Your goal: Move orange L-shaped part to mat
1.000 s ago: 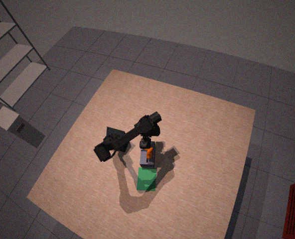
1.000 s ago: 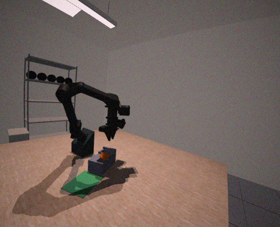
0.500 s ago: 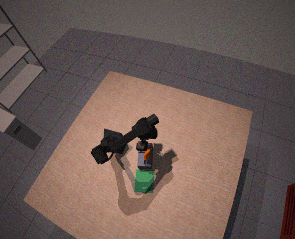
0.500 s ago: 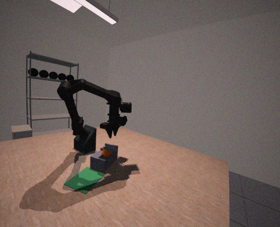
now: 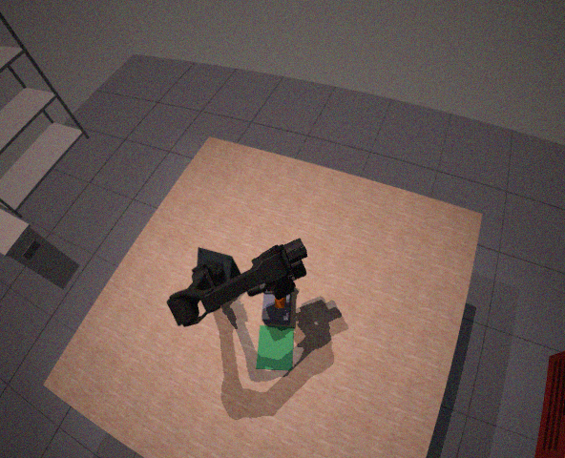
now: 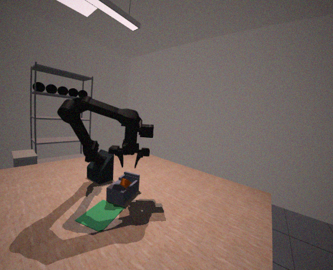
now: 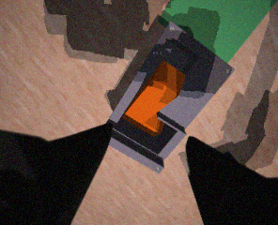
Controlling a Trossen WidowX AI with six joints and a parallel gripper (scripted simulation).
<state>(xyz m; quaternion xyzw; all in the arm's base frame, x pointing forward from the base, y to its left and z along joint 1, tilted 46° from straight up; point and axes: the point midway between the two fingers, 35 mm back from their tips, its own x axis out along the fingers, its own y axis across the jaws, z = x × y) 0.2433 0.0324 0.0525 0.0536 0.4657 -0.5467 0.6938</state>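
The orange part (image 5: 280, 301) (image 6: 125, 182) (image 7: 146, 105) sits tilted in the pocket of the grey tray (image 5: 269, 322) (image 6: 114, 197) (image 7: 223, 70). Its L-shaped end is low, at the tray end away from the mat; its other end, toward the mat, stands raised above the pocket floor. The green mat (image 5: 275, 337) (image 6: 98, 215) (image 7: 249, 16) lies beside the tray with nothing on it. My gripper (image 6: 128, 167) (image 7: 149, 135) is open and empty, pointing down above the tray. Its fingertips are hidden in the top view.
The arm's dark base (image 5: 217, 259) (image 6: 100, 171) stands on the wooden table (image 5: 322, 207) (image 6: 204, 220), near the tray. The tray has a taller wall (image 6: 131, 176) at the end away from the mat. Arm shadows fall across the mat and table.
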